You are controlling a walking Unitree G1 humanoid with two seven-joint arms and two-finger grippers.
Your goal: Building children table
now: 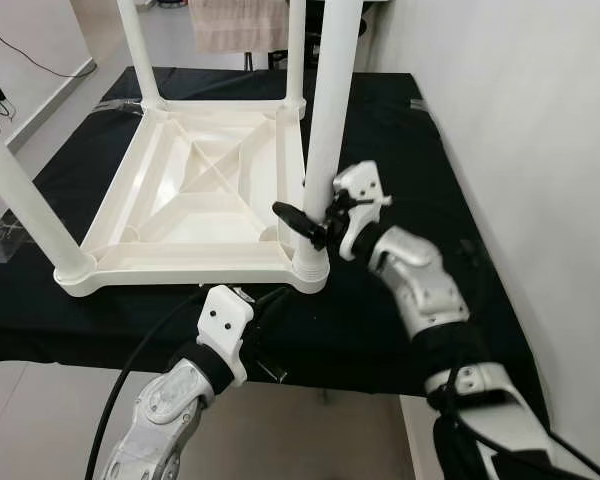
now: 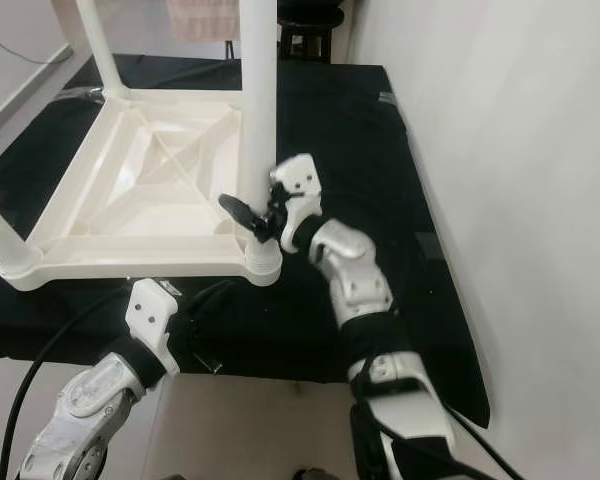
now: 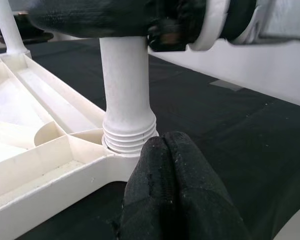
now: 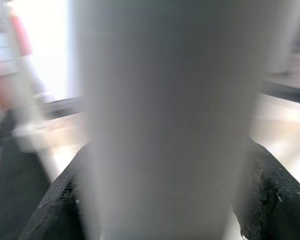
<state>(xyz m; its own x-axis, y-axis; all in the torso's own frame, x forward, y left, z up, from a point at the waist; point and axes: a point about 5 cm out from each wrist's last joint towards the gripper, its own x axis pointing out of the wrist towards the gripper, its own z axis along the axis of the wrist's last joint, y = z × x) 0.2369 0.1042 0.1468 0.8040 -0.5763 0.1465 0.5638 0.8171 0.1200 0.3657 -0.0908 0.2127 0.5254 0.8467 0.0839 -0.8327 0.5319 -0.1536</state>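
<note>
A white plastic children's table [image 1: 195, 190] lies upside down on a black-covered worktop [image 1: 400, 130]. Legs stand in its corners. My right gripper [image 1: 315, 225] is open around the near-right leg [image 1: 330, 120], just above its threaded socket [image 3: 129, 135]. In the right wrist view this leg [image 4: 165, 120] sits between the two black fingers [image 4: 60, 210]. My left gripper [image 3: 165, 145] is shut and empty. It sits low at the worktop's front edge [image 1: 265, 355], pointing at that same socket from a short way off.
The other legs rise at the near left [image 1: 30, 200], far left [image 1: 138, 50] and far right [image 1: 296, 50]. A white wall [image 1: 520, 100] runs close along the right. A black cable [image 1: 130, 380] hangs by my left arm. Beige fabric [image 1: 238, 22] hangs behind.
</note>
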